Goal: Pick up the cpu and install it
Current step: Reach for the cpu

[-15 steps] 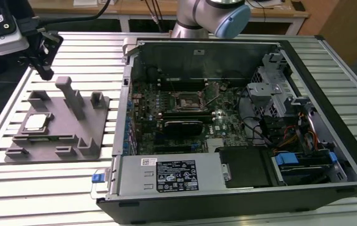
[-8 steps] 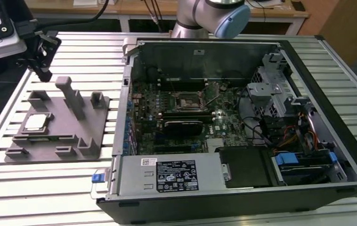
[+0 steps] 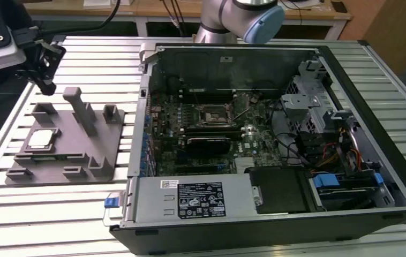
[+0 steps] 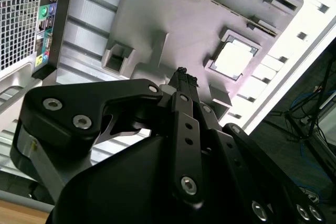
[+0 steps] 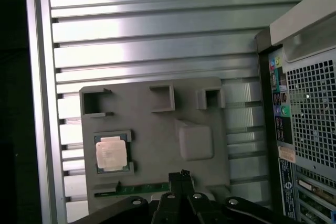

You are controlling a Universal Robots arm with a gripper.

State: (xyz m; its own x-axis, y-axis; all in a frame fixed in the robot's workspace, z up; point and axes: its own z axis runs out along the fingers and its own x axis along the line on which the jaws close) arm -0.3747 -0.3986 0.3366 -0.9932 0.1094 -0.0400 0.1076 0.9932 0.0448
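Note:
The cpu (image 3: 40,140) is a small square chip with a silvery top plate, lying flat in a recess of the grey fixture block (image 3: 67,160) on the slatted table, at the exterior view's left. It also shows as cpu (image 5: 112,153) in the first wrist view and cpu (image 4: 233,59) in the second. My gripper (image 3: 46,85) hangs above the table behind the fixture, apart from the chip. Its fingertips (image 5: 181,176) meet at a point, shut on nothing; so do the fingertips (image 4: 182,74). The black motherboard socket (image 3: 212,113) sits inside the open computer case (image 3: 374,59).
The grey fixture has upright posts (image 3: 81,110) and several pockets, plus a green strip (image 5: 142,187) in a slot beside the chip. The case's rear panel (image 5: 307,129) stands close to the fixture. Cables and a drive cage (image 3: 317,96) crowd the case's right side.

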